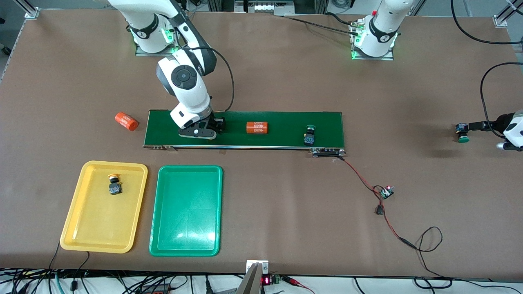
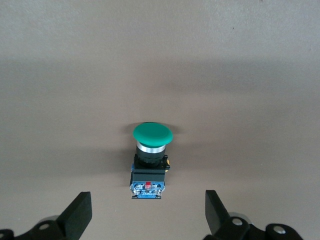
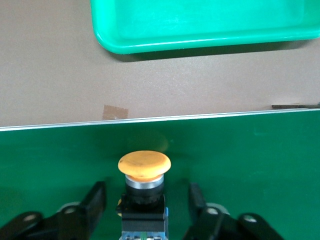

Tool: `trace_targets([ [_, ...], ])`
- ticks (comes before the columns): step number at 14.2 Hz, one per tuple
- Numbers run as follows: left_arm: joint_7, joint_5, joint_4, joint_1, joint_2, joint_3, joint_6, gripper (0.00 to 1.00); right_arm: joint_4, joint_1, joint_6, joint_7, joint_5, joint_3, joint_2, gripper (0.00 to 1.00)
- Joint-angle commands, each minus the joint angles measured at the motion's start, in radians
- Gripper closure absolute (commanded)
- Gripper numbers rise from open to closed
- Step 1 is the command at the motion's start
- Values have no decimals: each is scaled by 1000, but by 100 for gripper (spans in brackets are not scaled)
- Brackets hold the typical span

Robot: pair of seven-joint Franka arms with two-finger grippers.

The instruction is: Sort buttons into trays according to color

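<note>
The right gripper [image 3: 145,210] is down on the dark green conveyor belt [image 1: 282,122], at the right arm's end. Its fingers [image 3: 95,200] stand on both sides of a yellow button [image 3: 144,167] but do not touch it yet, so it is not squeezing.

The button looks small, hard and light. Its round cap is smooth and may slip, so I think the boxy black body under the cap is the best place to grab.

The left gripper [image 2: 147,210] is wide open and holds nothing. It waits by a green button [image 2: 152,134] on the brown surface [image 1: 261,204].

Only the front view shows another green button [image 1: 309,136] on the belt, and a yellow button [image 1: 114,184] already in the yellow tray [image 1: 73,228]. The green tray [image 1: 186,245] has no button in it. Only the right wrist view shows the gaps beside the button.
</note>
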Motion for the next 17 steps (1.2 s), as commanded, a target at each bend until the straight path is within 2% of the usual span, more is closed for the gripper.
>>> trace_targets([
  [1,9,22,-66,22,-39,-11,48,0,-11,-12,13,-23,-13,5,-4,60],
  [3,12,22,-86,22,-37,-11,79,0,-11,-20,13,-44,-11,3,-4,68],
  [5,14,25,-112,23,-37,-8,128,0,-10,-29,7,-66,-11,3,-4,72],
  [8,50,54,-129,37,-36,-8,137,0,-5,-33,-4,-92,-11,3,-18,72],
  [10,97,68,-131,40,-34,-8,138,0,1,-50,-74,-156,-10,2,-50,72],
  [14,101,72,-135,39,-30,-8,138,0,26,-139,-191,-357,-10,-8,-111,72],
  [17,103,77,-161,40,-16,-7,206,0,33,-225,-196,-532,-10,-26,-119,72],
])
